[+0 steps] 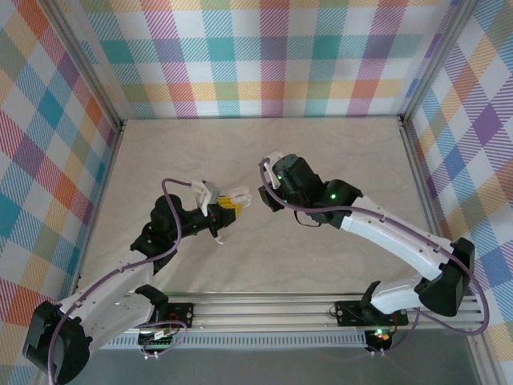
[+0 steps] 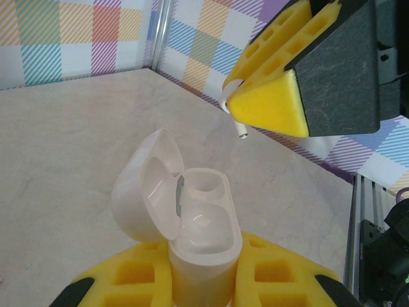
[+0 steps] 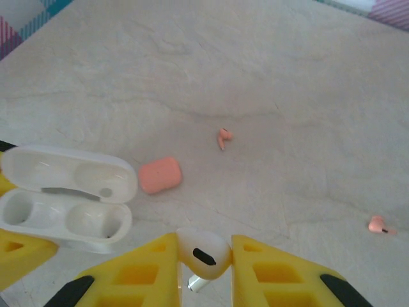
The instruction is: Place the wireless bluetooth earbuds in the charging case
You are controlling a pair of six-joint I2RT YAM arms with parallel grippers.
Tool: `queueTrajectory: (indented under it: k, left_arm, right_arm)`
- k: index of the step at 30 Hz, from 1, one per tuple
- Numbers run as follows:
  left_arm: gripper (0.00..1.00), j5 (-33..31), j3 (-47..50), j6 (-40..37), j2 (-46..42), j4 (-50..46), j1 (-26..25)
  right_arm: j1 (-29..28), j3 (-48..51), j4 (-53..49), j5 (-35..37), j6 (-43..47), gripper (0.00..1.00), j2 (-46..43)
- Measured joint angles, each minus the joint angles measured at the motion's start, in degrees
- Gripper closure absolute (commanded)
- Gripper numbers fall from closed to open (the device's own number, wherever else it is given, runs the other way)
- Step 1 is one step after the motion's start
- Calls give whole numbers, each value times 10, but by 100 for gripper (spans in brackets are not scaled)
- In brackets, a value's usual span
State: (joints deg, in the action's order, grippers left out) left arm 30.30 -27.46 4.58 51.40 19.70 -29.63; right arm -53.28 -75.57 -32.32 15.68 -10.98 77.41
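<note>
My left gripper [image 2: 204, 272] [image 1: 225, 205] is shut on a white charging case [image 2: 203, 236], held upright with its lid swung open to the left. Both of its wells look empty. The same case [image 3: 62, 199] lies at the left of the right wrist view. My right gripper [image 3: 204, 263] [image 1: 260, 196] is shut on a white earbud [image 3: 203, 253], stem pointing down. That earbud's stem [image 2: 241, 132] hangs a little above and right of the open case, apart from it. Two reddish-orange earbuds [image 3: 223, 137] [image 3: 377, 224] lie on the table. The other white earbud is out of view.
A closed reddish-orange case [image 3: 160, 174] rests on the pale table [image 1: 337, 144] beside the white case. Checked walls [image 1: 264, 56] enclose the table on three sides. A metal rail [image 1: 264, 309] runs along the near edge.
</note>
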Motion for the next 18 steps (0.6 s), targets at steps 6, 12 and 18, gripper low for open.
queueTrajectory:
  k: [6, 12, 18]
  left_arm:
    - [100, 0, -1, 2, 7, 0, 0]
    - [100, 0, -3, 2, 10, 0, -3]
    - [100, 0, -16, 4, 21, 0, -10]
  right_arm:
    - [-1, -4, 15, -20, 38, 76, 1]
    - [-4, -17, 33, -40, 62, 75, 2]
    - [-5, -19, 41, -49, 75, 75, 12]
